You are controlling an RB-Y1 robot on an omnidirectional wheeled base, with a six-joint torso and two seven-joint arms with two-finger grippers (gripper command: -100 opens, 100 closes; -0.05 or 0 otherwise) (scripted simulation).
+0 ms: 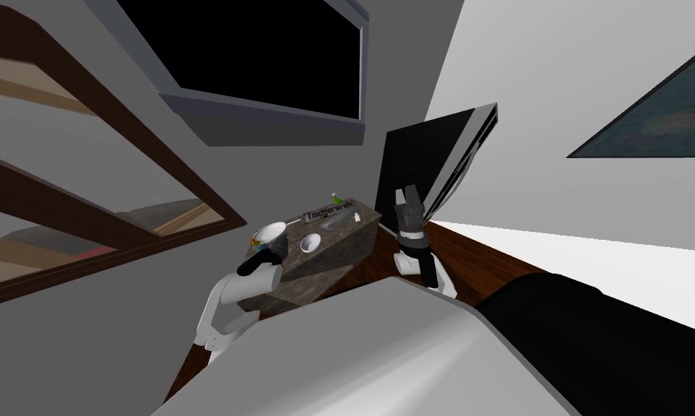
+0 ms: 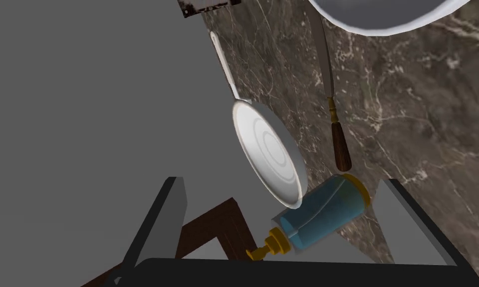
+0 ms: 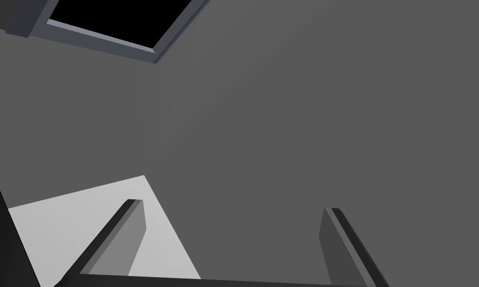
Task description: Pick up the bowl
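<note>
The bowl [image 1: 310, 243] is small, white and upright on a dark marbled counter [image 1: 339, 249]. In the left wrist view its white rim [image 2: 383, 22] shows beyond a brown-handled knife [image 2: 334, 114]. My left gripper [image 2: 288, 219] is open above the counter's near end. Between its fingers lies a blue bottle [image 2: 320, 214] with a yellow cap, and it touches nothing. The bowl is well ahead of the fingertips. My right gripper [image 1: 407, 195] is raised beside the counter's far side, with its fingers [image 3: 134, 229] open and nothing between them.
A white frying pan [image 2: 268, 149] lies next to the bottle at the counter's edge, by the grey wall. A green bottle [image 1: 335, 196] and a lettered sign [image 1: 329, 212] stand at the counter's far end. A black panel [image 1: 433, 162] leans behind it. Brown shelves [image 1: 86, 180] are on the left.
</note>
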